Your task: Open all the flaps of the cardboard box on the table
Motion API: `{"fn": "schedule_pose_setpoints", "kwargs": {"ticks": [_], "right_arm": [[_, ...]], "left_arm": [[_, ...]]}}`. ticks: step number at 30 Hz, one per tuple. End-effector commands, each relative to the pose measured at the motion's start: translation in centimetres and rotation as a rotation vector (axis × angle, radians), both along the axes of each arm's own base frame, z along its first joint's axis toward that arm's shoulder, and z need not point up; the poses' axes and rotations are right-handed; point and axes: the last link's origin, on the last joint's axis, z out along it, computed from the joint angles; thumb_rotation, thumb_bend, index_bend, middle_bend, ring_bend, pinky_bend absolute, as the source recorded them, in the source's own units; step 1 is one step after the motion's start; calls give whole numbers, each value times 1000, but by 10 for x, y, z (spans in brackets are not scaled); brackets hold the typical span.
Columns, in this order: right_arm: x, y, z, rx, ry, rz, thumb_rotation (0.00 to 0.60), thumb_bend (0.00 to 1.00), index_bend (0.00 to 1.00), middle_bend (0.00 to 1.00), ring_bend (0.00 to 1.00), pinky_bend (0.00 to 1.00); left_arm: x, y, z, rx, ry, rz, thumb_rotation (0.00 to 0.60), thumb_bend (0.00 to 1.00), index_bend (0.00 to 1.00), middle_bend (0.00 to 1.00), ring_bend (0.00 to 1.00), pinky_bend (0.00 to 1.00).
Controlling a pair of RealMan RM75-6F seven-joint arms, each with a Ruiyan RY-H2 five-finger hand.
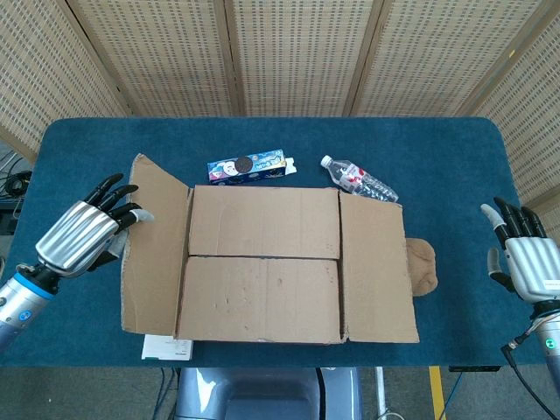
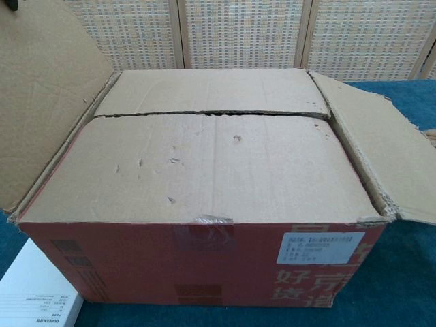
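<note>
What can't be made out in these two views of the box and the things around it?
- Contents of the cardboard box: hidden in both views by the two inner flaps lying closed.
- White booklet: mostly under the box in the head view, cut by the frame edge in the chest view; print too small.
- Brown object: partly hidden by the right flap.
- Left hand and right hand: absent from the chest view.

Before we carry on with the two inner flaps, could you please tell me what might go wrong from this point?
1. The two inner flaps lie flat and meet at a tight seam, so fingers may slip rather than get under an edge.
2. The water bottle and the snack pack lie just behind the cardboard box; the far flap folding back could knock them.
3. The left hand sits beside the opened left flap and may bump it.
</note>
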Motion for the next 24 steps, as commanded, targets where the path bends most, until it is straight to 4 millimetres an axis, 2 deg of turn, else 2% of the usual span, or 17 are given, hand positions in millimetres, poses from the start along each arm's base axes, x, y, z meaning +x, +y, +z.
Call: {"fn": "schedule_pose_setpoints", "kwargs": {"ticks": [1, 15, 18, 20, 24], "right_arm": [[0, 0, 0, 2, 0, -1, 600, 724, 0, 0, 0, 2], [-1, 0, 1, -1, 0, -7, 600, 724, 0, 0, 0, 2], [-2, 0, 0, 2, -1, -9, 600, 724, 0, 0, 0, 2], [-1, -1, -1, 3, -3, -8, 600, 724, 0, 0, 0, 2], [-2, 0, 0, 1, -4, -10, 600, 724, 0, 0, 0, 2]], "left_arm": [[-2, -4, 3, 15, 0, 1, 600, 740, 295, 387, 126, 0], [-20, -22, 24, 120, -2, 48, 600, 637, 255, 387, 126, 0], [-21, -21, 21, 121, 6, 60, 600, 500, 222, 353, 124, 0], [-21, -18, 16, 111, 17, 66, 600, 341, 183, 288, 98, 0], [-11, -10, 1, 95, 18, 45, 600, 163, 128, 174, 32, 0]]}}
